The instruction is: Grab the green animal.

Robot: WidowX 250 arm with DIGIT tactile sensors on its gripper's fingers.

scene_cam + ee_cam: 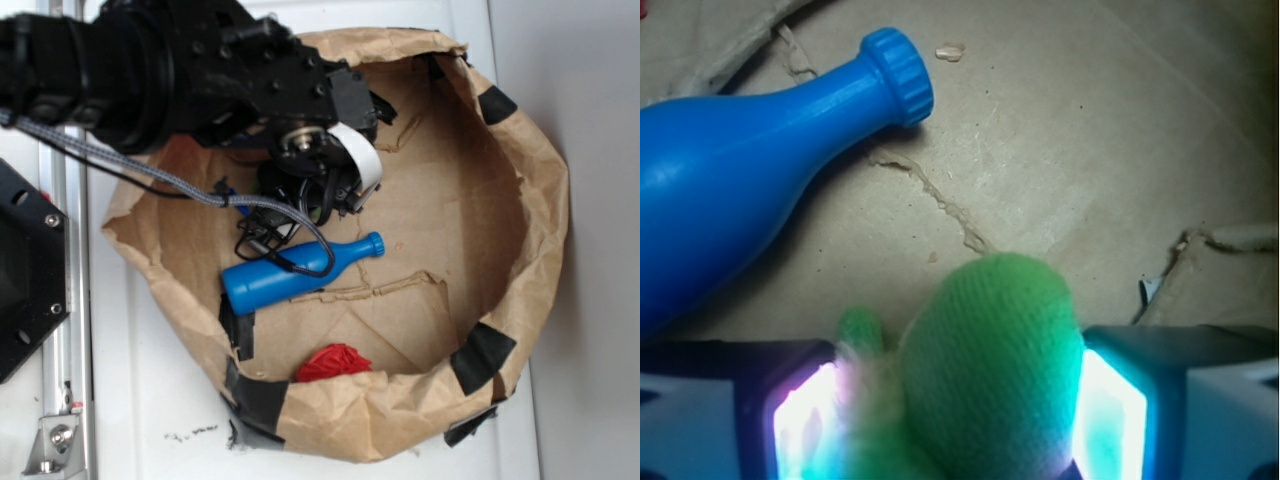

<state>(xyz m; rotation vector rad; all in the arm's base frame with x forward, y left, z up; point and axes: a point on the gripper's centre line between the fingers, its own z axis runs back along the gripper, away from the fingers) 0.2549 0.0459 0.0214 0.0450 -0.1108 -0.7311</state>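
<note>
Only the wrist view shows the pincer (960, 400) pinching the green animal (990, 360); the exterior view hides it behind the arm.

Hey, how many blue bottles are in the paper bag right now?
1. The blue bottle lies on its side on the bag floor, beside the pincer, which has the green animal between its pads. The arm may hide others.

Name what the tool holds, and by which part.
The green animal, pinched across its fuzzy body between the tool's two pads; which body part exactly cannot be told.
</note>
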